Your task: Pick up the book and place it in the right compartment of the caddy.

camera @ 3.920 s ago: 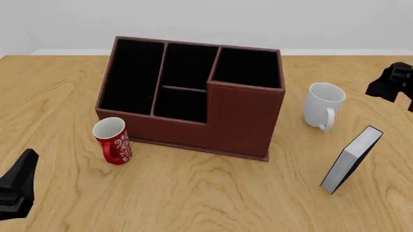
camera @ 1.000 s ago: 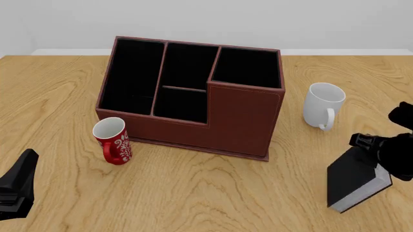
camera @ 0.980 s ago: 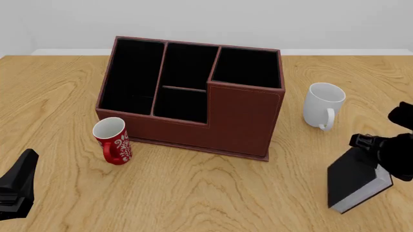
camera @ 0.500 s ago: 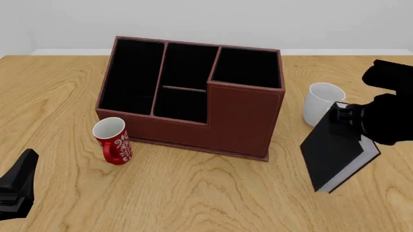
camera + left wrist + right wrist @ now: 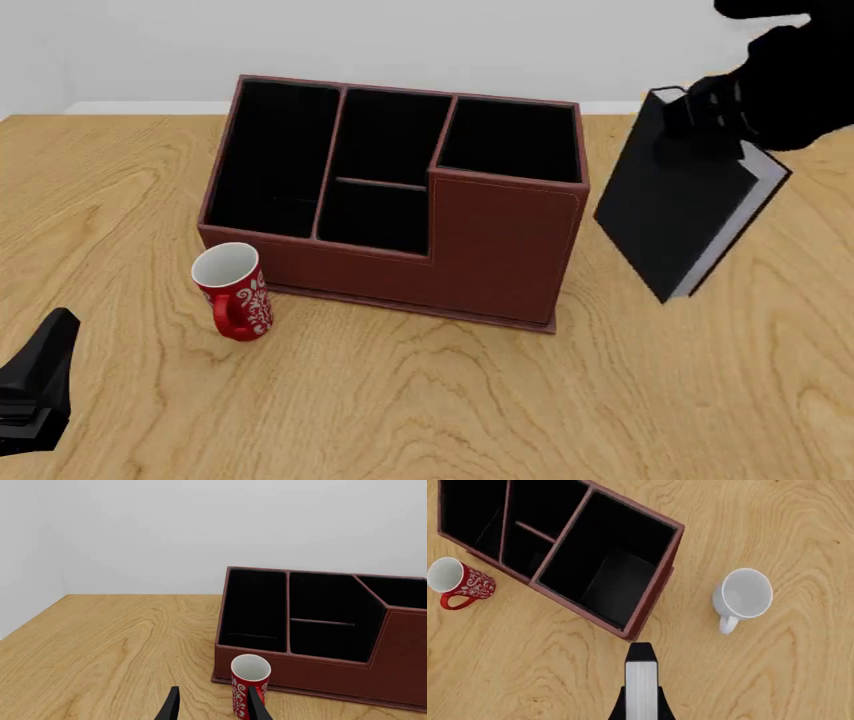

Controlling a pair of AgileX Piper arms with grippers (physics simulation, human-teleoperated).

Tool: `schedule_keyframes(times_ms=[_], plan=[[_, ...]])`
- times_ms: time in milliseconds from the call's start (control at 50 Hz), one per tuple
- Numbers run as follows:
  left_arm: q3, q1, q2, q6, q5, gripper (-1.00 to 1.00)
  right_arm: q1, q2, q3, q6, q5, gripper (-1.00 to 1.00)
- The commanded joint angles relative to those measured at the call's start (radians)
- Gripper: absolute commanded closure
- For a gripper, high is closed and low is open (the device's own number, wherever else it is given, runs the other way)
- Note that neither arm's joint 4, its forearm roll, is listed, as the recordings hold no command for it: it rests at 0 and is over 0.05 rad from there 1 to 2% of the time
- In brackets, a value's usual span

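My right gripper [image 5: 703, 106] is shut on the top edge of the black book [image 5: 674, 205], which hangs tilted in the air just right of the caddy [image 5: 501, 250]. Its grey-white page edges [image 5: 742, 232] face right. Looking down in the right wrist view, the book [image 5: 641, 682] shows edge-on between the fingers [image 5: 619, 709], near the caddy's corner and outside the right compartment [image 5: 607, 565]. That tall square right compartment [image 5: 510, 140] holds nothing. My left gripper [image 5: 35, 385] rests low at the near left, open, its fingers [image 5: 172, 707] beside the red mug.
A red patterned mug [image 5: 234, 290] stands at the caddy's front left. A white mug [image 5: 742, 597] stands right of the caddy; in the front view the book hides it. The caddy's long left section [image 5: 274, 155] and middle sections [image 5: 380, 215] hold nothing.
The right gripper has carried the book up off the table and a little left, from low at the right to beside the caddy's top. The left arm has not moved.
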Motion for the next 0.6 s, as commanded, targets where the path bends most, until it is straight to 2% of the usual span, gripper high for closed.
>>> schedule_keyframes(times_ms=[20,60,140,160,180,220,240,260,300,320,340,360,380,420,440,460,480,500,540,560,600], plan=[[0.000,0.000,0.000,0.000,0.000,-1.00,0.002,0.094,-0.232,-0.128,0.126,1.00],[0.000,0.000,0.000,0.000,0.000,-1.00,-0.009,0.105,-0.257,-0.132,0.126,1.00],[0.000,0.000,0.000,0.000,0.000,-1.00,-0.032,0.115,-0.260,-0.193,0.127,1.00],[0.000,0.000,0.000,0.000,0.000,-1.00,-0.041,0.121,-0.279,-0.190,0.127,1.00],[0.000,0.000,0.000,0.000,0.000,-1.00,-0.050,0.120,-0.267,-0.218,0.127,1.00],[0.000,0.000,0.000,0.000,0.000,-1.00,-0.054,0.125,-0.279,-0.220,0.127,1.00],[0.000,0.000,0.000,0.000,0.000,-1.00,-0.072,0.127,-0.277,-0.265,0.127,1.00],[0.000,0.000,0.000,0.000,0.000,-1.00,-0.073,0.132,-0.286,-0.262,0.127,1.00],[0.000,0.000,0.000,0.000,0.000,-1.00,-0.094,0.131,-0.277,-0.297,0.127,1.00],[0.000,0.000,0.000,0.000,0.000,-1.00,-0.085,0.136,-0.289,-0.280,0.127,1.00],[0.000,0.000,0.000,0.000,0.000,-1.00,-0.086,0.137,-0.286,-0.286,0.127,1.00],[0.000,0.000,0.000,0.000,0.000,-1.00,-0.105,0.140,-0.292,-0.328,0.127,1.00],[0.000,0.000,0.000,0.000,0.000,-1.00,-0.100,0.145,-0.303,-0.311,0.127,1.00],[0.000,0.000,0.000,0.000,0.000,-1.00,-0.112,0.149,-0.301,-0.365,0.127,1.00],[0.000,0.000,0.000,0.000,0.000,-1.00,-0.113,0.162,-0.334,-0.349,0.127,1.00],[0.000,0.000,0.000,0.000,0.000,-1.00,-0.125,0.163,-0.328,-0.394,0.127,1.00],[0.000,0.000,0.000,0.000,0.000,-1.00,-0.119,0.173,-0.349,-0.375,0.127,1.00],[0.000,0.000,0.000,0.000,0.000,-1.00,-0.125,0.173,-0.347,-0.400,0.127,1.00],[0.000,0.000,0.000,0.000,0.000,-1.00,-0.123,0.185,-0.383,-0.399,0.127,1.00],[0.000,0.000,0.000,0.000,0.000,-1.00,-0.120,0.189,-0.390,-0.425,0.127,1.00],[0.000,0.000,0.000,0.000,0.000,-1.00,-0.121,0.201,-0.421,-0.409,0.127,1.00]])
